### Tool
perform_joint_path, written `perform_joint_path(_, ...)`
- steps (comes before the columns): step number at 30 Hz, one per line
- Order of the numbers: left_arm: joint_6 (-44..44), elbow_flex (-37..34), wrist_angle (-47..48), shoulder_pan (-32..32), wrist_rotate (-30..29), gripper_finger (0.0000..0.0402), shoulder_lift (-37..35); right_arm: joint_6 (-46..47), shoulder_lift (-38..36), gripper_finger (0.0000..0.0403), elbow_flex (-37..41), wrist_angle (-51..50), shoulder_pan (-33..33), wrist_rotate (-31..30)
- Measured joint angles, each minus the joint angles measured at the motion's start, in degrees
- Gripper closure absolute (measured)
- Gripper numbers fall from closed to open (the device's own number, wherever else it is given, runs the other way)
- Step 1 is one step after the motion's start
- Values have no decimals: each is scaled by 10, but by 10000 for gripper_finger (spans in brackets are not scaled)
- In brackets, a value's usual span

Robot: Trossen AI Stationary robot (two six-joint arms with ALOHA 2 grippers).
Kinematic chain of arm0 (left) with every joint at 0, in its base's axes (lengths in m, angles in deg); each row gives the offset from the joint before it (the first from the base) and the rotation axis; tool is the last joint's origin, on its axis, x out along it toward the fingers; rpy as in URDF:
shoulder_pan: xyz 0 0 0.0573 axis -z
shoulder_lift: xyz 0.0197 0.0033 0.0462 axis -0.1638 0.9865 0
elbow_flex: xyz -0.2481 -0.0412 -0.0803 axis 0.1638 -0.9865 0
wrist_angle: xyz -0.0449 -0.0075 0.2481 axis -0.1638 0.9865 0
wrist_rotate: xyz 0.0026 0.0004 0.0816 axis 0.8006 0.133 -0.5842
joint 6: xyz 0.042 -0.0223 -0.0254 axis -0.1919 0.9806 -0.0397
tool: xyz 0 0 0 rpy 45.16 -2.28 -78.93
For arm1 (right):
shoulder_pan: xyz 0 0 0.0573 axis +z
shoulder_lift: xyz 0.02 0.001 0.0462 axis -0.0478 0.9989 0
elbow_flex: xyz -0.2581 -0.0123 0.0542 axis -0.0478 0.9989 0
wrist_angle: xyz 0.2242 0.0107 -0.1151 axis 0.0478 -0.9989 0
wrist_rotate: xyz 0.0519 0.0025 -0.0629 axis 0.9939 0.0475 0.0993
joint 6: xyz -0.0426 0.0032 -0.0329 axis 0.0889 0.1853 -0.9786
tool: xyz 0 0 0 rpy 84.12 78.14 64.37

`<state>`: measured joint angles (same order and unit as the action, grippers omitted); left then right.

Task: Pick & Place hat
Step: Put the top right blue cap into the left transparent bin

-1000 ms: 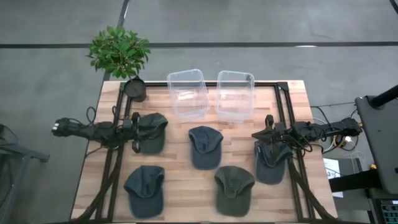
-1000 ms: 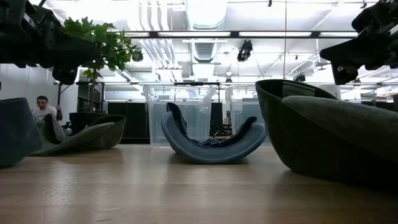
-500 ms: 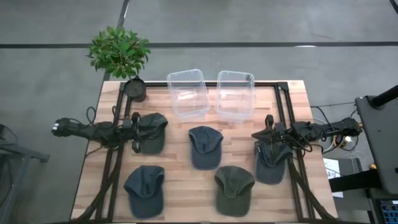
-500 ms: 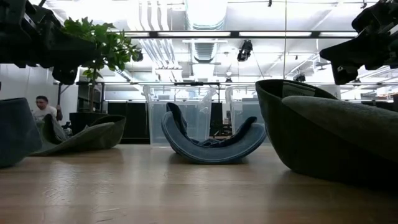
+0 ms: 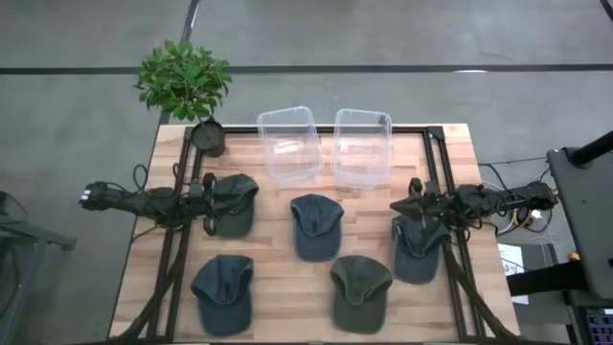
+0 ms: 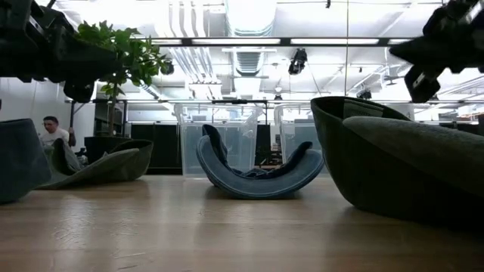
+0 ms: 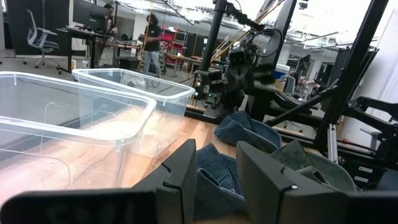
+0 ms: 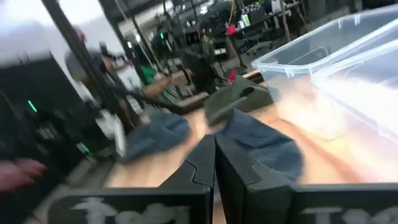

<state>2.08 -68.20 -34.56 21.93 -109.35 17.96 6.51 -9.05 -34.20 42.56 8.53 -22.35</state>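
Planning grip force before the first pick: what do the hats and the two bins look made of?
The hats look like soft matte fabric, probably cotton twill: the low view shows them sagging and curling. The two bins look like thin clear glossy plastic: the wood tabletop shows through them.

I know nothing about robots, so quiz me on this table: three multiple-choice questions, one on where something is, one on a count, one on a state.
1. Where is the potted green plant?
A. far left corner of the wooden table
B. near right corner
C. table centre

2. How many soft fabric caps lie on the table?
A. three
B. five
C. seven

3. How are the right gripper's fingers?
A. wide apart
B. closed together, empty
C. clamped on a cap

Answers: 1 A, the high view shows the plant by the far left corner. 2 B, five caps show from above, including the blue centre cap. 3 B, the right wrist view shows the fingers meeting with nothing between them.
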Motion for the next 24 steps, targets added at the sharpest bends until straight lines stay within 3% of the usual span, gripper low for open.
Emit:
perform_joint_path(3,0,0,0,0,0,294,0,29,0,394,-30,16,2,16)
perform_joint_path(8,-17,-1,-3,0,0,294,0,-26,21,394,-94,96,13,43)
perform_joint_path(15,-13,-1,-7,0,0,294,0,-71,142,394,-216,85,31,92)
perform_joint_path(19,-12,-1,-13,0,0,294,0,-31,237,394,-299,-16,44,94)
perform_joint_path(24,-12,-2,-24,0,-4,294,0,134,342,394,-427,-302,70,103)
